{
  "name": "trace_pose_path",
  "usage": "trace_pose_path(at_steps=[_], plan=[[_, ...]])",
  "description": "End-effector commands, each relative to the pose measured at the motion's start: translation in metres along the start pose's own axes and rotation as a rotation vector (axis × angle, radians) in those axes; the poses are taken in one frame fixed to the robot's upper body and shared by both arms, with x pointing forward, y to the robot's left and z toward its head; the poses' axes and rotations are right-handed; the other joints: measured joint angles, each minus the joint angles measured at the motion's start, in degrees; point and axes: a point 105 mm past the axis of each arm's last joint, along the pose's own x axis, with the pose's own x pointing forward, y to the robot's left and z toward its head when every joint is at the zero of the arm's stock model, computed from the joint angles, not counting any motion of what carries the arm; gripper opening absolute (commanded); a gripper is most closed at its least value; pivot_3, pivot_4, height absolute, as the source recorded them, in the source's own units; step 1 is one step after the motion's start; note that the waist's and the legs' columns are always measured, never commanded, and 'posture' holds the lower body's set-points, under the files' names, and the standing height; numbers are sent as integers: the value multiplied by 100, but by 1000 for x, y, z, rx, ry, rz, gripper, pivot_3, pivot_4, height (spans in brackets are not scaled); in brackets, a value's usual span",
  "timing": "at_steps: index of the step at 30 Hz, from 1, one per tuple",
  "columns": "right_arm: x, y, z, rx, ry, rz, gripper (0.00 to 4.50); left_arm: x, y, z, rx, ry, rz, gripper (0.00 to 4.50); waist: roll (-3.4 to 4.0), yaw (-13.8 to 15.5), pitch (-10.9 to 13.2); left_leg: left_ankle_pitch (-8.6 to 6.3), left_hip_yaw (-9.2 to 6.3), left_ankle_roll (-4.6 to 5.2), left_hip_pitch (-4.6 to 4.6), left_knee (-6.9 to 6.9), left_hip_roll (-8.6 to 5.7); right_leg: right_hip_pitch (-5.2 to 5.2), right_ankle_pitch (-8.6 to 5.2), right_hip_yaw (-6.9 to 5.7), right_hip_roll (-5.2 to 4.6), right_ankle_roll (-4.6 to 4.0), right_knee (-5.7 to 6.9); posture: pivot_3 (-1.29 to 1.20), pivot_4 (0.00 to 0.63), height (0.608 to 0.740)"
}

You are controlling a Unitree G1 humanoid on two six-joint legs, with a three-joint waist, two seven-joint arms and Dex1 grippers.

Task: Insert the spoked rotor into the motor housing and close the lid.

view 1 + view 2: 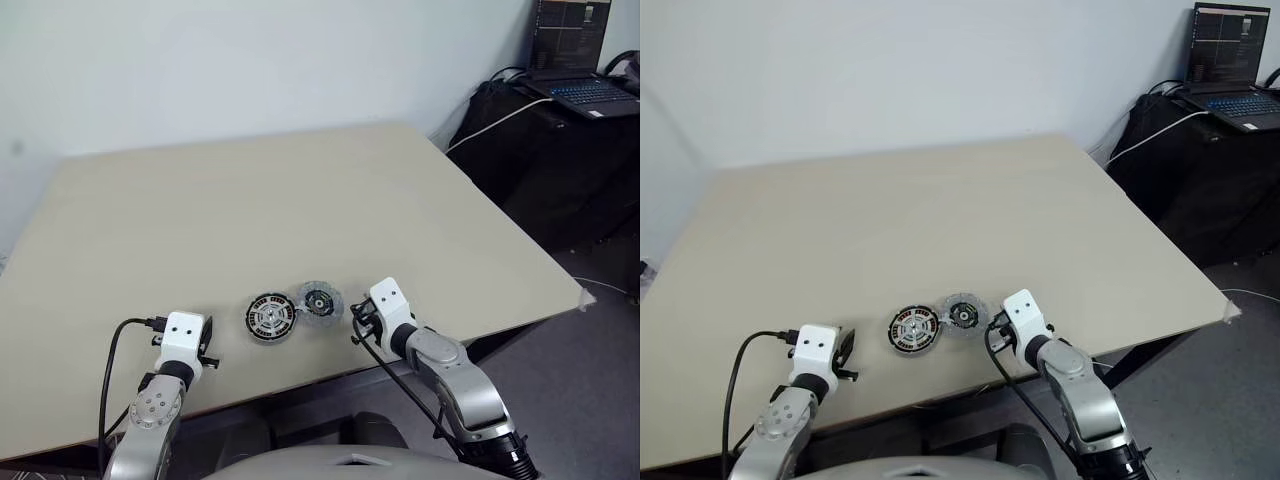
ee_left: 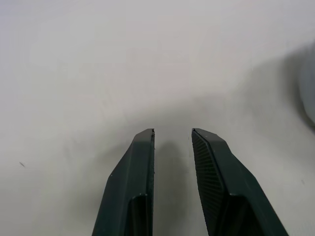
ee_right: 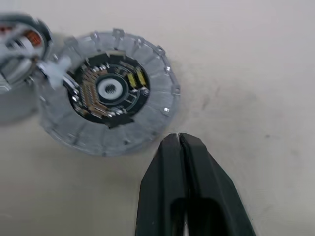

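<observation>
Rotor and housing sit as one round unit on the beige desk (image 1: pixel 300 200): the spoked rotor (image 1: pixel 270 317), a black-rimmed wheel with silver spokes and hub, fills the top of the motor housing (image 1: pixel 913 330), so that little more than a dark outer edge shows around it. This unit lies near the desk's front edge, between the two arms. Just beside it, on the side of the right arm and touching or nearly touching it, lies the lid (image 3: pixel 109 93), a flat light-grey disc with a notched rim, its dark centre face turned up with a small pale hub in the middle. Both pieces rest flat on the desk.

The right gripper (image 3: pixel 180 137) hangs low over the desk close to the lid's rim, on the side away from the rotor; its two black fingers are pressed together with nothing between them, and their tips stand just short of the lid's edge without clearly touching it. The left gripper (image 2: pixel 172 132) is over bare desk well to the other side of the rotor unit, clear of both pieces. Its fingers stand a small way apart, a narrow gap showing plain desk surface between the tips, and they grip nothing.

A black cable (image 1: pixel 118 350) loops from the left wrist over the desk's front edge. Beyond the far right corner of the desk an open laptop (image 1: pixel 585 90) sits on a dark stand, with a white cord (image 1: pixel 1150 135) trailing below it.
</observation>
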Motion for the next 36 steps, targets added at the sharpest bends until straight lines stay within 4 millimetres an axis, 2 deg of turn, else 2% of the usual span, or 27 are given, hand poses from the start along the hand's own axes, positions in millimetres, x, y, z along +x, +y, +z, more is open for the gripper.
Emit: trace_pose_path(at_steps=[1,3,8,12,15,17,22,29,32,36], plan=[[-4,-3,17,59,-64,-6,1258,3,-3,21,-13,-109,-20,1228,0,-2,0,0,1,0,1,0,0,0,0,0,0,0,0,0,0,740],[-4,-5,19,114,-72,-14,1883,3,-8,23,-21,-121,-42,1228,1,-2,0,0,0,0,1,0,0,0,0,0,0,0,1,0,0,740],[-4,-8,21,240,-84,-8,1883,4,-13,24,-32,-127,-71,1228,1,-5,0,0,3,0,0,-1,0,1,0,1,0,0,1,0,0,740],[-1,-12,20,262,-78,-26,1883,4,-15,24,-37,-128,-81,1228,2,-9,0,0,3,0,0,-1,0,0,0,1,0,0,1,0,0,740],[2,-12,23,343,-88,-16,1317,4,-17,24,-48,-128,-90,1228,3,-10,1,0,2,0,0,-2,0,1,0,1,0,0,1,0,0,740],[4,-9,24,386,-76,14,655,4,-19,23,-50,-125,-97,1228,3,-11,1,0,3,0,-1,-2,0,1,0,1,1,0,1,0,0,740],[9,-4,24,421,-45,59,655,3,-21,22,-57,-120,-105,1228,4,-16,1,0,3,0,-1,-3,0,1,0,2,1,0,1,0,0,740],[15,-15,18,373,-12,-9,655,1,-22,21,-66,-120,-108,1228,6,-20,2,0,3,0,-1,-3,-1,1,0,2,1,0,1,0,0,740],[16,-16,16,361,-1,-14,64,0,-23,21,-68,-121,-109,1228,6,-21,2,0,3,0,-1,-4,-1,1,0,2,1,0,1,0,0,740],[19,-17,14,338,12,-17,25,0,-23,21,-71,-122,-111,1228,6,-39,2,0,3,0,-1,-4,0,1,0,2,2,0,1,0,0,740]])
